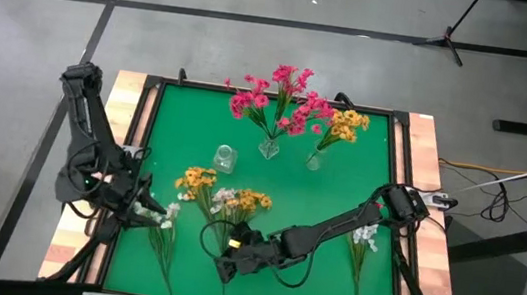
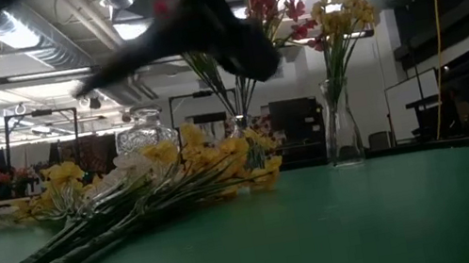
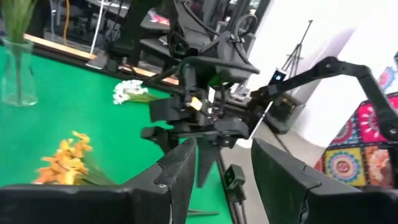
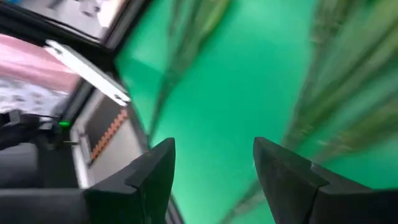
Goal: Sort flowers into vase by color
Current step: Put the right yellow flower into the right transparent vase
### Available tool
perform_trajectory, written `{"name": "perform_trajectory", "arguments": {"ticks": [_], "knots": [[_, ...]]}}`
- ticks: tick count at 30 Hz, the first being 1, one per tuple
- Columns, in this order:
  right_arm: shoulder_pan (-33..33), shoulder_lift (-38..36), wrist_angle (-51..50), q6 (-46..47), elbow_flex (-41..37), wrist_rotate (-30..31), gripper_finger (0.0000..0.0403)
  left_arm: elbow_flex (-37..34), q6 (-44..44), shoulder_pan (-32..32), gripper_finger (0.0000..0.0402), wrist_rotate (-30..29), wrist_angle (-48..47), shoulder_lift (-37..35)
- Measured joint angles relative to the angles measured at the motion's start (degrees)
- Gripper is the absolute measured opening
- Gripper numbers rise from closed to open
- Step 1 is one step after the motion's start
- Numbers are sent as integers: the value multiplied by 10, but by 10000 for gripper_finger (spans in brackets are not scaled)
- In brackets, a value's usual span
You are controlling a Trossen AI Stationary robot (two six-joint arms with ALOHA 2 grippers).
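At the far side of the green table (image 1: 337, 202) stand three glass vases. The middle vase (image 1: 269, 148) holds pink flowers (image 1: 278, 97). The vase to its right (image 1: 314, 160) holds yellow-orange flowers (image 1: 345, 125). A third, small vase (image 1: 225, 158) stands closer in and has nothing in it.

More flowers lie flat on the table. A yellow and white bunch (image 1: 222, 200) lies near the middle, with its stems toward the near edge. One white sprig (image 1: 364, 238) lies near the right edge. Another white sprig (image 1: 158, 217) lies near the left edge.

The left tool (image 1: 140, 208) sits by the left edge, just beside that white sprig. Its fingers (image 3: 180, 168) are apart and hold nothing. The right tool (image 1: 228, 259) hangs over the stems near the front edge. Its fingers (image 4: 155, 168) are apart too, with a stem and green cloth between them.

There is bare green space between the vases and the right edge.

The low view shows the bunch lying in front of the vases, but a dark blurry arm (image 2: 197, 23) covers part of the pink flowers. Only the high view shows all three vases clearly.
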Motion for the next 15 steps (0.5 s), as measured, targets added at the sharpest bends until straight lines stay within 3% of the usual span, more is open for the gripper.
{"name": "perform_trajectory", "arguments": {"ticks": [5, 15], "knots": [[0, 0, -52, 51, 2, 24, 218, -56, 36, 0, 153, 40, 116, 0], [0, 0, -77, 87, 2, 86, 218, -114, 123, 0, 153, 190, 299, 0]]}}
